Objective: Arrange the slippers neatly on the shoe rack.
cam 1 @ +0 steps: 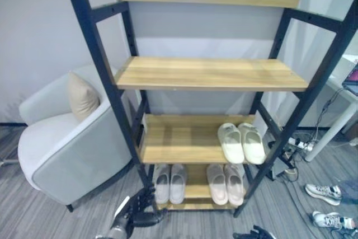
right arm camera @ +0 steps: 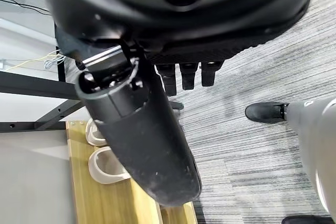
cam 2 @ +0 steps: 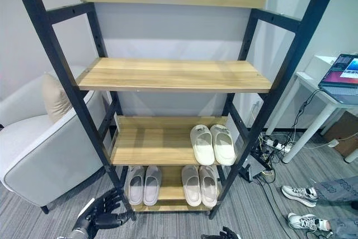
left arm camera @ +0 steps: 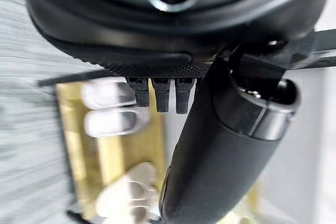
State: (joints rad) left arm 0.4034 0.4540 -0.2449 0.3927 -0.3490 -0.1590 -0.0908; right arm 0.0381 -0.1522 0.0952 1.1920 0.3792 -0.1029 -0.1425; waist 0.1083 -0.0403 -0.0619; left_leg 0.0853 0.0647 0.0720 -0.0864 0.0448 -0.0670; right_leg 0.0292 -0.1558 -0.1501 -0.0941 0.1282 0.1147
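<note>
Slippers (cam 1: pixel 241 143): three pairs on the rack (cam 1: pixel 207 74), lower two shelves. Judged light, soft foam; grip by the strap. Left hand (cam 1: pixel 134 208) below the rack, fingers relaxed, empty. Right hand (right arm camera: pixel 142 145) likewise empty.

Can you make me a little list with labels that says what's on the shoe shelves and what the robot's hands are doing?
rack: tall shoe rack with wooden shelves, dark frame
top shelves: bare
third shelf: cream slippers, side by side at the right end
bottom shelf: grey slippers on the left, pink slippers on the right
left hand: low by the rack's front left leg, fingers relaxed, holding nothing
right hand: low at the view's bottom edge, holding nothing
beside rack: armchair with cushion
</note>
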